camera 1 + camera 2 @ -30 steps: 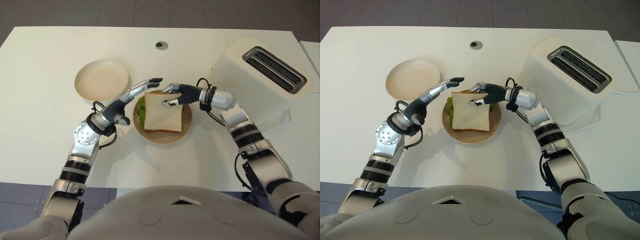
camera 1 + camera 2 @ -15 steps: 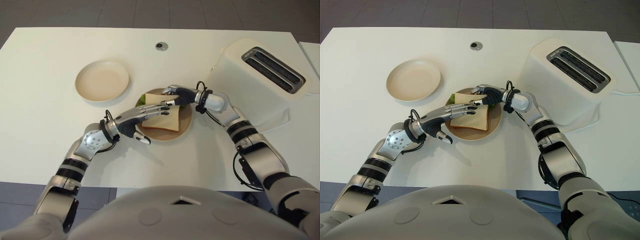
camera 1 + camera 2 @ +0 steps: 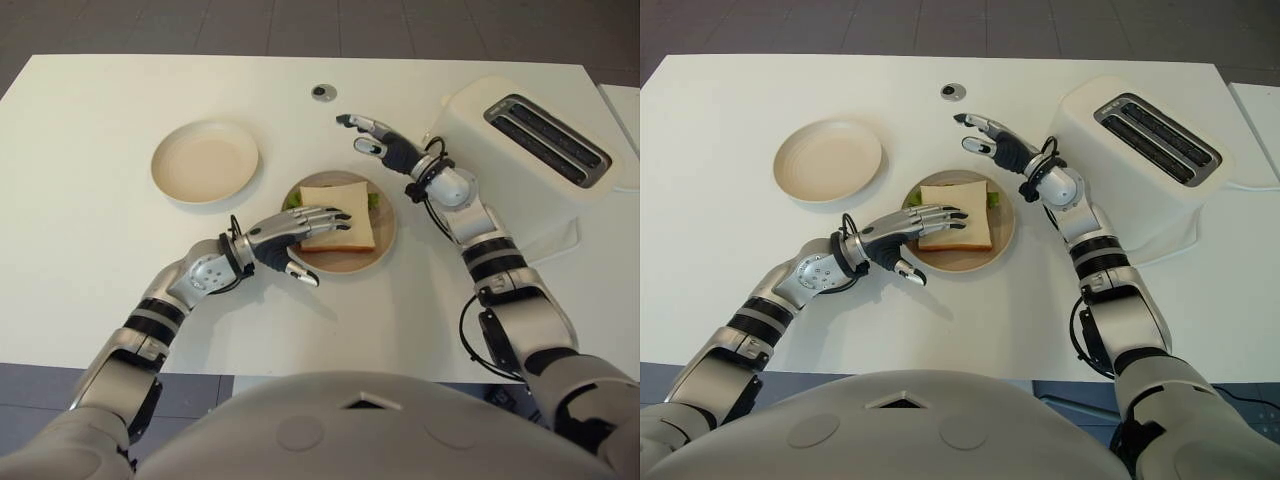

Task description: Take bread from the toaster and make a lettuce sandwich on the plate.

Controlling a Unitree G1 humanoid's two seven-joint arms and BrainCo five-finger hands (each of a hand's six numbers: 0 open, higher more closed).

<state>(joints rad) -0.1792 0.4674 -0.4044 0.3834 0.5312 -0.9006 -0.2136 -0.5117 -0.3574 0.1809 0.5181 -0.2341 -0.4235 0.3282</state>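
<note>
Sandwich [image 3: 338, 213] on plate [image 3: 347, 263] — left hand [image 3: 283, 236] at its edge, right hand [image 3: 388, 148] beyond; fingers [image 3: 318, 214] released.

The right hand [image 3: 385, 148] has released the bread slice [image 3: 348, 230] and drawn back above the tabletop [image 3: 100, 120], its fingers spread. The left hand [image 3: 285, 235] has swung to the plate's [image 3: 388, 238] near-left edge, and its fingertips [image 3: 338, 215] touch the slice, which now lies flat on the lettuce [image 3: 374, 199].
</note>
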